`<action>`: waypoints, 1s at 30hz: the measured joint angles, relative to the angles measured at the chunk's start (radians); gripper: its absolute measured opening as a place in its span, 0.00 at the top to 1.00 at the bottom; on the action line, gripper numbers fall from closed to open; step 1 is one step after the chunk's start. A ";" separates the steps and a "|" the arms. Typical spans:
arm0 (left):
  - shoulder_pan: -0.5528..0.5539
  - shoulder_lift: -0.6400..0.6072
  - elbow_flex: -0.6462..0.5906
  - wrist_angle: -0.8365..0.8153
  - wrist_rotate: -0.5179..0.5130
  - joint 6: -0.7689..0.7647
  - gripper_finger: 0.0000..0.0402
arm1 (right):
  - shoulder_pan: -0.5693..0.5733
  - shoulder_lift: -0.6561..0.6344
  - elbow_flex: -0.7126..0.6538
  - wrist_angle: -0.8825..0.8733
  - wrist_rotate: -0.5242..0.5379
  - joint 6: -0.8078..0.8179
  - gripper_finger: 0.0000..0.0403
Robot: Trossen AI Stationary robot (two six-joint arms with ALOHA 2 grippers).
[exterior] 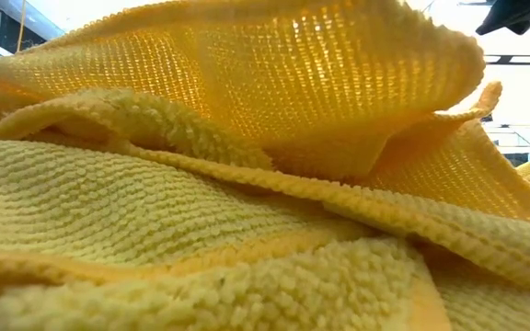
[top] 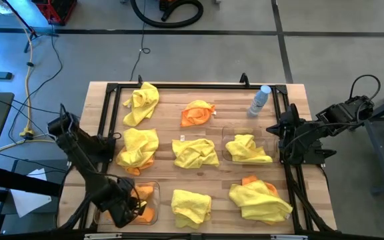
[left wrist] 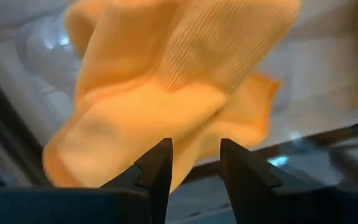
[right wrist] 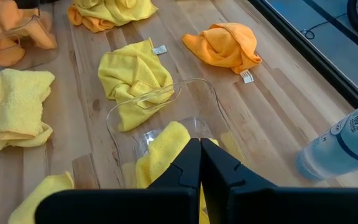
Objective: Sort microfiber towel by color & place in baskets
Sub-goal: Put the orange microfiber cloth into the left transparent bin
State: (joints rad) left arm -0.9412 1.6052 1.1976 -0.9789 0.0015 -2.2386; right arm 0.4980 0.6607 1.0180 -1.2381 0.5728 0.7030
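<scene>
The left end effector (top: 131, 205) hangs over the left bin (top: 99, 215) at the lower left of the high view, its fingers (left wrist: 157, 171) apart with nothing clamped between them. Just past the fingertips in the left wrist view lies an orange towel (left wrist: 166, 93), crumpled inside that clear bin. The right end effector (right wrist: 200, 163) sits at the right edge of the surface (top: 229, 110), fingers pressed together and empty, just to the right of the right bin (top: 227, 152), which holds a yellow towel (top: 247, 149).

Towels on the surface, by place in the high view:
- Upper left: a yellow one (top: 141, 104).
- Upper centre: an orange one (top: 198, 113).
- Middle left: a yellow one (top: 139, 147) with some orange cloth (top: 141, 166) showing at its lower edge.
- Centre: a yellow one (top: 195, 153), just left of the right bin.
- Lower centre: a yellow one (top: 191, 205).
- Lower right: a yellow one (top: 262, 201) lying over an orange one (top: 249, 180), of which only a corner shows.

A bottle (top: 259, 101) with a blue cap stands at the upper right, near the right bin. The low view is filled almost wholly by folds of yellow cloth (exterior: 201, 202) close to the lens.
</scene>
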 joint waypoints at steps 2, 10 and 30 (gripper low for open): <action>-0.016 0.017 -0.001 0.003 0.020 -0.001 0.69 | 0.000 0.000 0.000 0.000 0.000 0.004 1.00; -0.029 0.107 -0.036 0.024 0.019 -0.001 0.69 | 0.000 0.000 0.000 0.000 0.000 0.007 1.00; -0.029 0.095 -0.013 -0.042 0.005 0.023 0.69 | 0.000 0.000 0.000 0.000 0.000 0.019 1.00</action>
State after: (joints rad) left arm -0.9707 1.7002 1.1846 -1.0213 0.0067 -2.2151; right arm 0.4980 0.6608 1.0180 -1.2378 0.5728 0.7222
